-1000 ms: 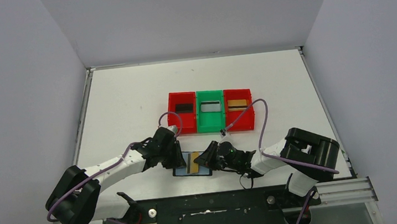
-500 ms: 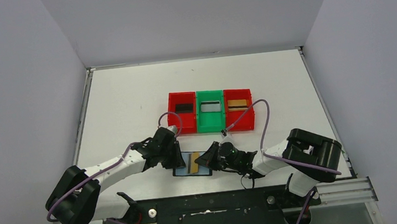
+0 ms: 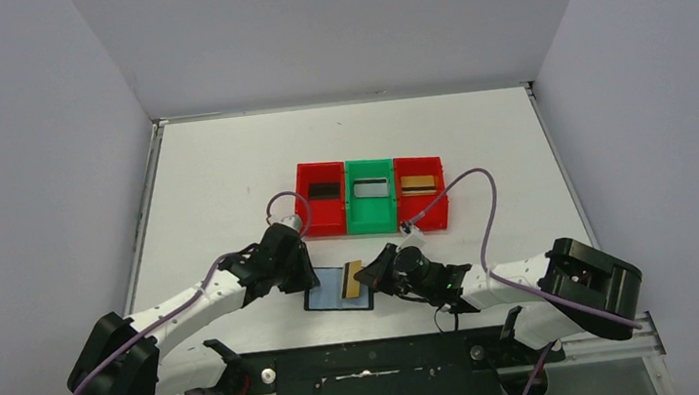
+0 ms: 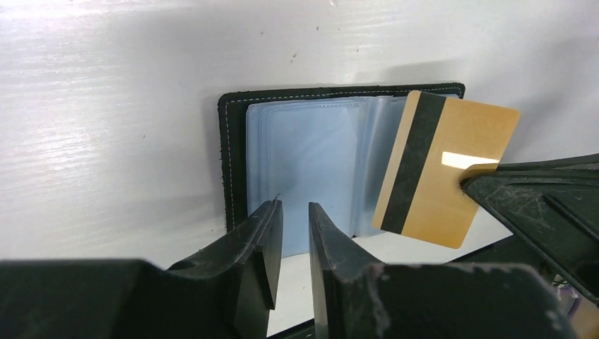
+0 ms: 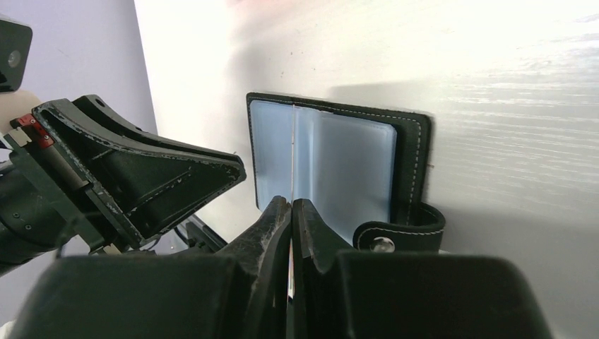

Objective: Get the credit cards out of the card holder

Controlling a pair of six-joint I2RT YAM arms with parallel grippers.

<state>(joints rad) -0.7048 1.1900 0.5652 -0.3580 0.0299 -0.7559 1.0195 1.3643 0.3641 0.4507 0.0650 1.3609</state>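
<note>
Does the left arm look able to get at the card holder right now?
Probably yes: the left gripper hangs at the edge of the card holder, nothing between them. The right gripper holds the credit card over the other side only.

open card holder, gold card tilted over it

white table, pale grey walls

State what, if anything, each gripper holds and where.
Right gripper pinches the gold card by the edge opposite its black stripe; left gripper holds nothing.
</note>
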